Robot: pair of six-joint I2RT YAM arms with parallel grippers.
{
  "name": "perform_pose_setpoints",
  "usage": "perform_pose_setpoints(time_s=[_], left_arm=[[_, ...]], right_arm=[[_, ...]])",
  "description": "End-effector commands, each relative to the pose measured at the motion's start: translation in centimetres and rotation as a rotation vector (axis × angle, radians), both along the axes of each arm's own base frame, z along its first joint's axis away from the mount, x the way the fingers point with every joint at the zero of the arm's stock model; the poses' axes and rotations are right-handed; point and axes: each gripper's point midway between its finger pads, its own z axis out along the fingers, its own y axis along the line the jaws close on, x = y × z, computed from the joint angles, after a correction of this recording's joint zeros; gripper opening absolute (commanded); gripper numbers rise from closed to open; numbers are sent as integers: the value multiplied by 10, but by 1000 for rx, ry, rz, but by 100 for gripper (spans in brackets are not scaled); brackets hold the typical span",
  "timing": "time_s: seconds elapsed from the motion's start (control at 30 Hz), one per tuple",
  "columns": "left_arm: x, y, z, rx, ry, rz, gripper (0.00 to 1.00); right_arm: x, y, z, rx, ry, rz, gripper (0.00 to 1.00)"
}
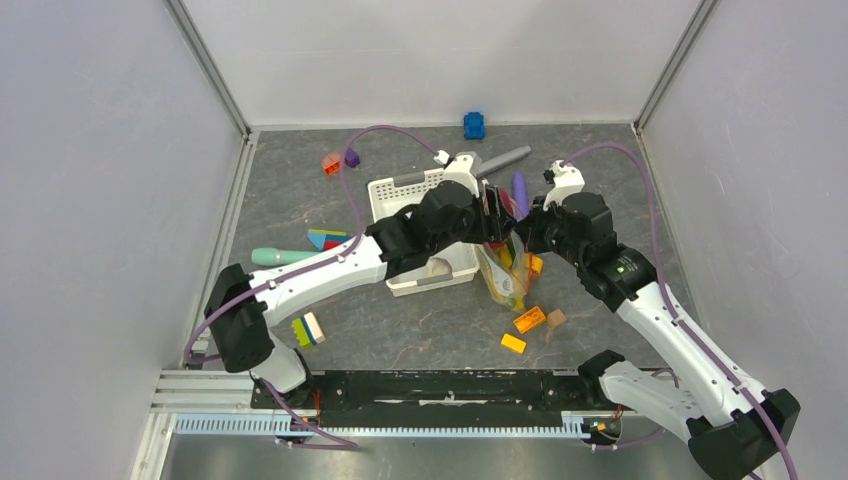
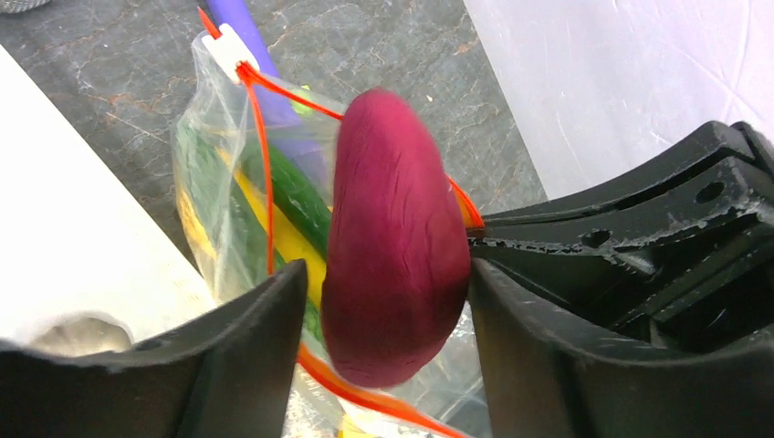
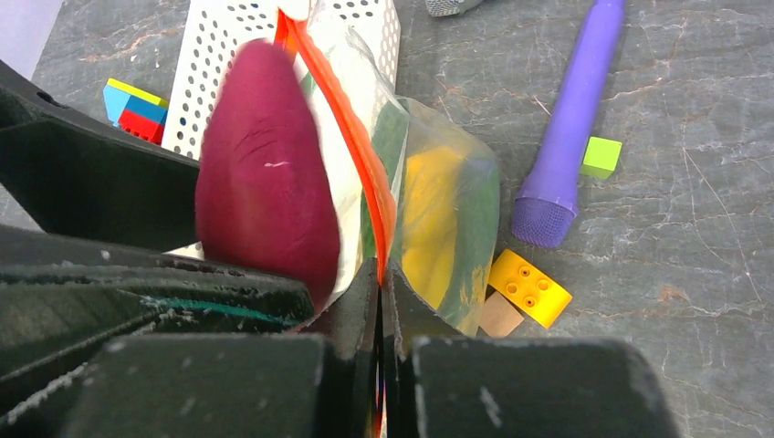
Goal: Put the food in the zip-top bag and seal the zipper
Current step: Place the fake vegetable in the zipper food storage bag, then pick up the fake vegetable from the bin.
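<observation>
Sweet potato (image 2: 397, 242) stands between half-spread fingers of the left claw (image 2: 381, 301), gripped or loose we cannot tell, at the mouth of the zip-top bag (image 3: 447, 228), whose zipper (image 3: 351, 155) the right claw (image 3: 381, 301) pinches. We should drop it straight through the mouth, clear of the strip; grey table (image 3: 685, 228) below, white walls (image 1: 400, 50) around.

Sweet potato (image 2: 392, 242) sits between the fingers of the left gripper (image 2: 383, 278), over the mouth of the zip-top bag (image 1: 503, 275), which stands just right of the basket (image 1: 400, 195). Right gripper (image 3: 381, 283) pinches the zipper (image 3: 351, 137); cylinder (image 3: 570, 119) lies behind the bag, blocks (image 1: 530, 320) before it.
</observation>
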Motion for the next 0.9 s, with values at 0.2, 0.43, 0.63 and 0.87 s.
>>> perform_pose_setpoints(time_s=[0.2,0.43,0.63,0.87], left_arm=[[2,-6,22,-25,-12,32,100],[-7,7,41,-2,-88,-28,100],[23,65,27,-1,30,61,100],[42,125,-35,173,191,169,100]], right_arm=[[2,4,14,34,-48,10,2],[2,3,12,22,-46,10,2],[1,0,8,4,-44,8,2],[1,-3,7,-15,-44,-1,2]])
